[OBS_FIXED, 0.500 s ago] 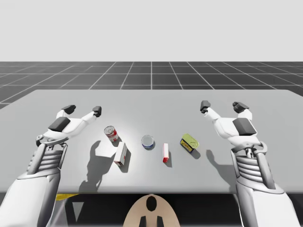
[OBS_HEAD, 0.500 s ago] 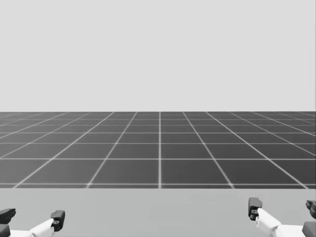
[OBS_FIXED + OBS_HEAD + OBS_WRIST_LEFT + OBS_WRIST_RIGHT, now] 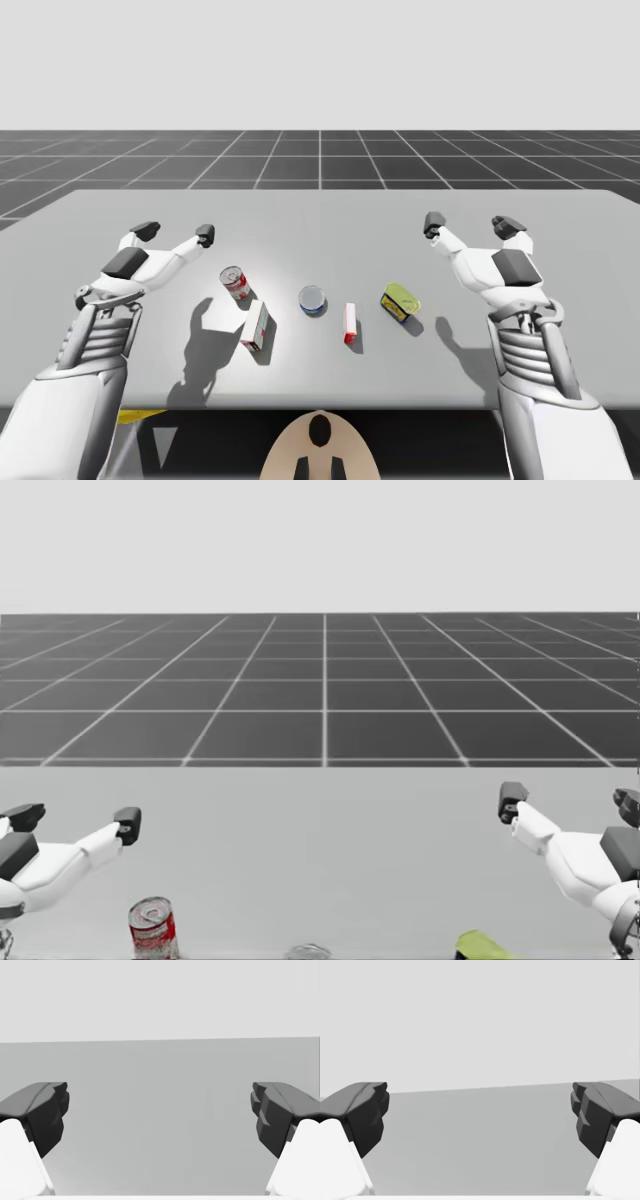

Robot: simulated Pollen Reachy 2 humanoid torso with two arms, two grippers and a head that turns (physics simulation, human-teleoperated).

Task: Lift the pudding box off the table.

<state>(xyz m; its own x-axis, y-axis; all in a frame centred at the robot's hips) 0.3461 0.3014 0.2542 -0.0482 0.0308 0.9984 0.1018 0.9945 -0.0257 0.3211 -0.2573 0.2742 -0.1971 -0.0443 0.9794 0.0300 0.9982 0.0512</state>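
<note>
Two boxes lie on the grey table (image 3: 330, 230). A white and red box (image 3: 255, 325) stands on its edge left of centre, and a smaller red and white box (image 3: 350, 323) lies near the middle. I cannot tell which of them is the pudding box. My left gripper (image 3: 175, 233) (image 3: 75, 820) (image 3: 160, 1115) hovers open above the table's left part, behind and to the left of the boxes. My right gripper (image 3: 470, 226) (image 3: 571, 802) (image 3: 480, 1115) hovers open over the right part. Neither has anything between its fingers.
A red can (image 3: 233, 283) (image 3: 153, 927) stands just behind the white and red box. A blue can (image 3: 312, 300) sits at the centre, and a yellow-green flat tin (image 3: 400, 300) (image 3: 483, 946) lies to its right. Beyond the table's far edge is a dark gridded floor.
My head has turned downward, so the head view now takes in more of the table, the red can and the tin. Arms and objects have not moved.
</note>
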